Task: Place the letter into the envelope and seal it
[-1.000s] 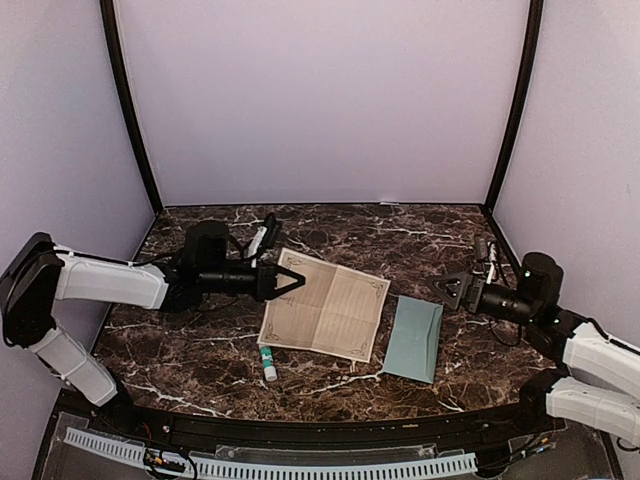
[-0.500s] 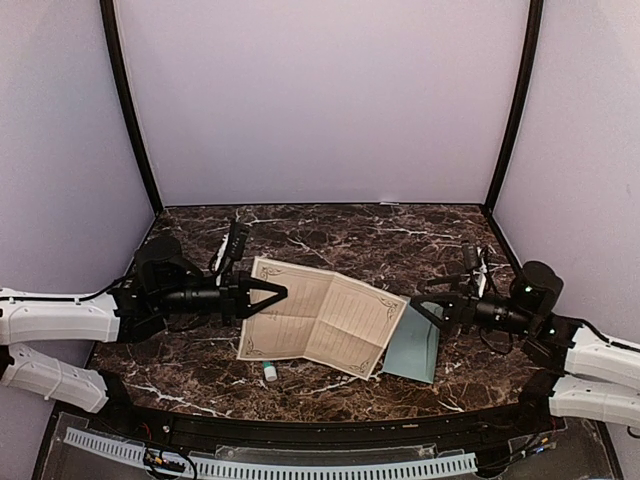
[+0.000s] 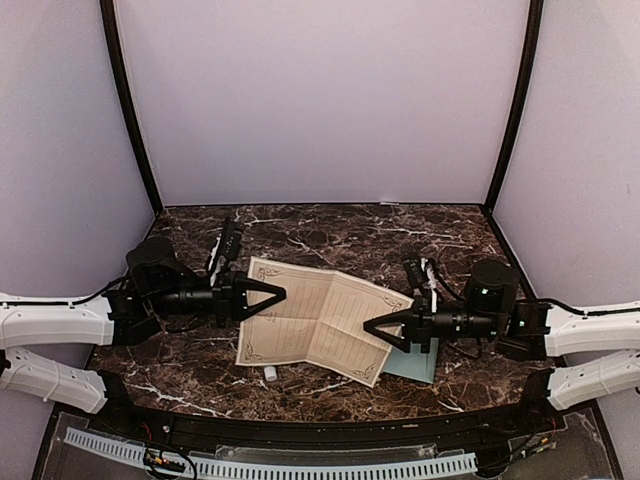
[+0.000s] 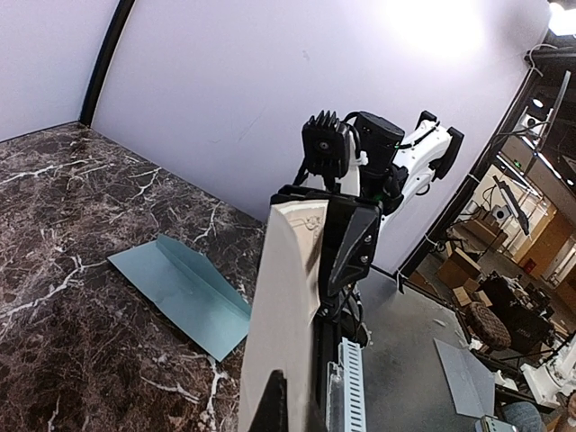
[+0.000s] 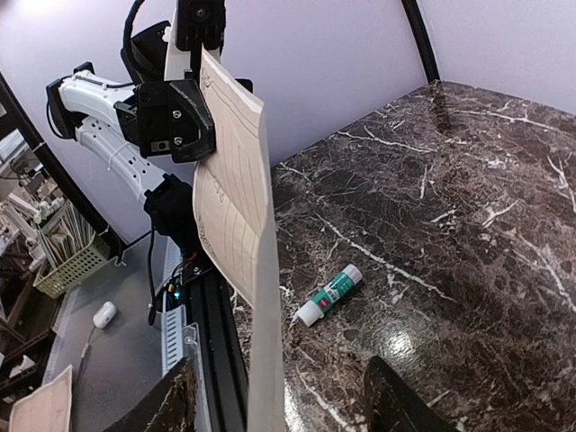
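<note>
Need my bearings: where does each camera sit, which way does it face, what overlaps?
Top external: above and behind the bases, looking down on the table; both arms show, left fingers and right fingers at opposite edges of the letter.
Left wrist: on the left arm, facing right; own fingers barely show at bottom; sees the envelope.
Right wrist: on the right arm, facing left; own fingers straddle the letter; sees the glue stick.
Shared: both wrist views show the letter edge-on and the opposite arm.
</note>
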### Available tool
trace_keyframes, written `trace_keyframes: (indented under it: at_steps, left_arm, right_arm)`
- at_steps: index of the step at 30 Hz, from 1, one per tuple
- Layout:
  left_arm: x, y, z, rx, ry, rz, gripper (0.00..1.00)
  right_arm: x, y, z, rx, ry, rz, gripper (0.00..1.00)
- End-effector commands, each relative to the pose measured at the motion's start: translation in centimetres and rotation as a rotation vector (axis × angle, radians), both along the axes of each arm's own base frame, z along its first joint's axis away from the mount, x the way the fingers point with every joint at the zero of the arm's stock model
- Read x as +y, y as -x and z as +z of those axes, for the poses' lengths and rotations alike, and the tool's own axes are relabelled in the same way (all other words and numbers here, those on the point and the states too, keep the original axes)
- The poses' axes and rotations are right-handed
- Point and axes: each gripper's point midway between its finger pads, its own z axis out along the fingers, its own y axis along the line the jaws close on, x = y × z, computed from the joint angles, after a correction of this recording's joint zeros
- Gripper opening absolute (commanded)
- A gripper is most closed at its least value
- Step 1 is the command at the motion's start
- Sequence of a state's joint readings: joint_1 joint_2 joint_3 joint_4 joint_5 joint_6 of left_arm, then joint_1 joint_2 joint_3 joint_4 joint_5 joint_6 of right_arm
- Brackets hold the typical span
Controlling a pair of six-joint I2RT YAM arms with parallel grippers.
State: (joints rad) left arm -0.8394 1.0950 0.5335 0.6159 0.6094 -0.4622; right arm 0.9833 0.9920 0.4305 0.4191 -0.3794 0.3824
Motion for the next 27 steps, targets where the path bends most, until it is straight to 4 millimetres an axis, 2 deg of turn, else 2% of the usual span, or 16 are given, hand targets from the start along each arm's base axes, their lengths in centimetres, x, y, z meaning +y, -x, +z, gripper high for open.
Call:
trace_keyframes:
  at_steps: [1, 5, 9, 15, 17, 18, 20, 24, 27]
  left_arm:
    - [0.3, 0.9, 1.3, -0.031, 0.038, -0.020, 0.00]
    - [0.4, 0.6, 1.3, -0.038, 0.030, -0.003, 0.00]
    - [0.3, 0.6, 1.2, -0.039, 0.026, -0.001, 0.00]
    - [0.1, 0.6, 0.9, -0.037, 0.014, 0.002, 0.02]
    - [0.0, 0.3, 0.7, -0.034, 0.004, 0.017, 0.13]
    - [0.0, 0.1, 0.7, -0.032, 0.000, 0.031, 0.23]
    - [-0.1, 0.1, 0.8, -0.030, -0.005, 0.047, 0.36]
    - [0.1, 0.7, 1.4, -0.034, 0.011, 0.052, 0.43]
    - [0.1, 1.4, 1.9, -0.037, 0.031, 0.038, 0.46]
  right_arm:
    - [1.1, -0.9, 2.0, -0.062, -0.034, -0.033, 0.46]
    - [1.1, -1.1, 2.4, -0.057, -0.043, -0.050, 0.20]
    - [0.8, -1.3, 2.4, -0.035, -0.049, -0.074, 0.00]
    - [0.5, -1.0, 2.2, -0.017, -0.069, -0.075, 0.00]
    - [0.3, -1.2, 2.5, -0.019, -0.083, -0.089, 0.00]
    - [0.2, -1.3, 2.7, -0.022, -0.090, -0.101, 0.00]
    - [-0.2, -1.7, 3.3, -0.033, -0.102, -0.132, 0.00]
    - [-1.2, -2.8, 4.4, -0.069, -0.124, -0.218, 0.00]
    - [-1.5, -2.7, 5.3, -0.100, -0.154, -0.223, 0.00]
